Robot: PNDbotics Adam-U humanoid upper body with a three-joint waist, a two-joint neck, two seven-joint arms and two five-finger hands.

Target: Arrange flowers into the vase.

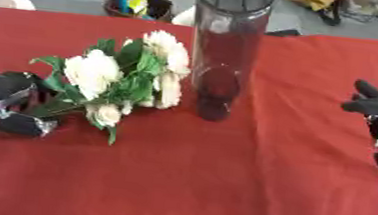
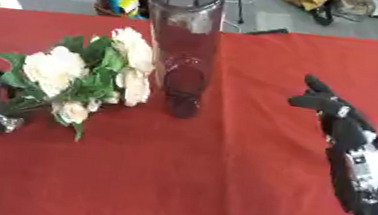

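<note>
1 bunch of white flowers lies on the counter, stems in the curled left robot hand; 1 glass vase stands beside. Right robot hand relaxed, holding nothing.

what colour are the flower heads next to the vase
Creamy white flower heads with green leaves, clearest in the left eye view.

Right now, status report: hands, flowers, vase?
Left hand holding flowers at the stems, blooms lying on the table. Right hand idle at right, holding nothing. Vase upright, empty, beside the blooms.
</note>
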